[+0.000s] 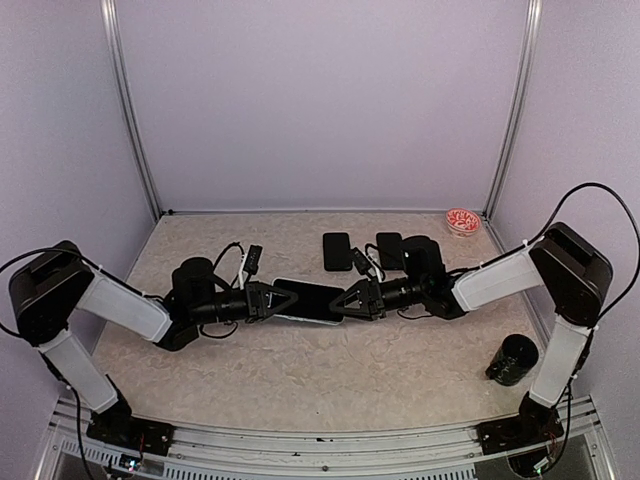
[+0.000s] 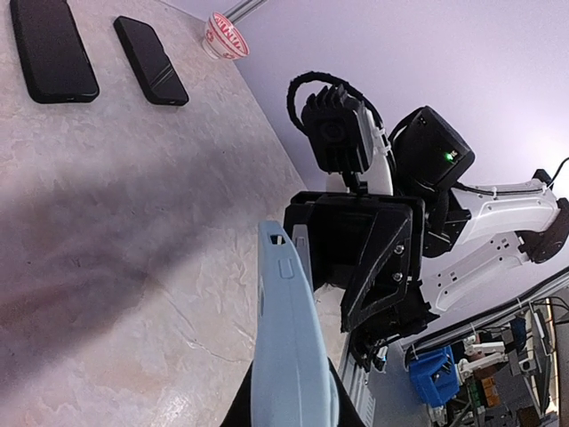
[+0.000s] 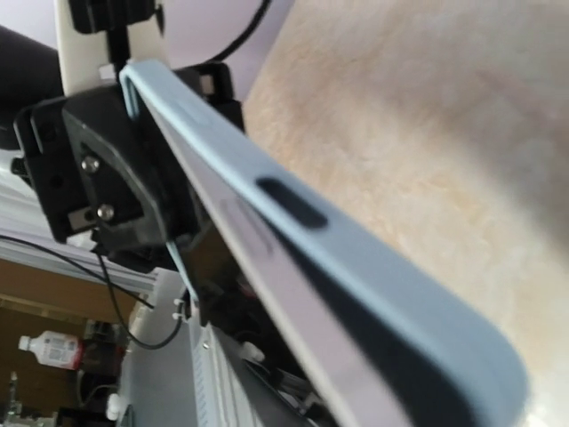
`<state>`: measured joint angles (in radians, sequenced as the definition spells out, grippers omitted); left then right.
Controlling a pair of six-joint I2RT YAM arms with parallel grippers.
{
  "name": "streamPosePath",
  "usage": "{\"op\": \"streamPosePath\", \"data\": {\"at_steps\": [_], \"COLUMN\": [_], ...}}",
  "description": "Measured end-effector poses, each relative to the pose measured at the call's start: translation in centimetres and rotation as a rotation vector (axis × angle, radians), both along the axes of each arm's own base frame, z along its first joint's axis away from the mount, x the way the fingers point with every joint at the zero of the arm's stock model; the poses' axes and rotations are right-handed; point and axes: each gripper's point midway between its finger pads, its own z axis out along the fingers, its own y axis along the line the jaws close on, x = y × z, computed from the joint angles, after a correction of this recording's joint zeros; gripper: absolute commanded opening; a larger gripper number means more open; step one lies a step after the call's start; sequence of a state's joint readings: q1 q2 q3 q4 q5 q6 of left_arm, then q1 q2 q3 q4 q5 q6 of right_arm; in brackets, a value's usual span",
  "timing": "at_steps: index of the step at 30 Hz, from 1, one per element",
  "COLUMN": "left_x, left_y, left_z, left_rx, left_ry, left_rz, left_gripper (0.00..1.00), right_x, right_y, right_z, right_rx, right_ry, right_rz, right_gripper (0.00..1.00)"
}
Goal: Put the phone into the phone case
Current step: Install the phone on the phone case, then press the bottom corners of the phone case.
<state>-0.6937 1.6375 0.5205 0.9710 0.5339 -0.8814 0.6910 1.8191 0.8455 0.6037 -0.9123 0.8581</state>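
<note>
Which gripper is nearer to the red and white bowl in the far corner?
Right. The right gripper is at the end of the phone case toward the bowl; the left gripper holds the opposite end.

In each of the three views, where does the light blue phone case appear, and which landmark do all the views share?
Top external: the light blue phone case is at the centre, seen as a pale rim around a dark face.
Left wrist: bottom centre, edge-on, rising from the lower border.
Right wrist: a wide diagonal band from upper left to lower right.
Shared landmark: the beige marbled tabletop.
</note>
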Motion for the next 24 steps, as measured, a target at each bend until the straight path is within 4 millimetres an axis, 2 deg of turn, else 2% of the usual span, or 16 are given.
{"op": "streamPosePath", "data": {"at_steps": [5, 10, 14, 18, 24], "left_x": [0.1, 0.2, -0.1, -0.6, -1.6], "left_y": [0.5, 1.0, 1.1, 1.1, 0.9], "left_z": [0.6, 1.6, 2.0, 2.8, 3.4], "left_rx": [0.011, 0.014, 0.019, 0.009, -0.006], "left_ry": [-0.029, -0.065, -0.085, -0.111, -0.128], "left_rz": [0.006, 0.012, 0.002, -0.024, -0.076], "left_gripper": [0.00, 0.00, 0.00, 0.00, 0.00], "right_x": [0.1, -0.3, 0.2, -0.1, -1.9], "right_y": [-1.5, -3.1, -4.4, -5.3, -5.8], "right_z": [1.0, 3.2, 4.6, 4.3, 3.4], "right_rx": [-0.032, -0.030, -0.003, 0.009, 0.039], "right_ry": [-0.061, -0.154, -0.214, -0.221, -0.215], "right_rz": [-0.001, 0.019, 0.023, 0.041, 0.103], "right_gripper": [0.44, 0.45, 0.46, 0.48, 0.49]}}
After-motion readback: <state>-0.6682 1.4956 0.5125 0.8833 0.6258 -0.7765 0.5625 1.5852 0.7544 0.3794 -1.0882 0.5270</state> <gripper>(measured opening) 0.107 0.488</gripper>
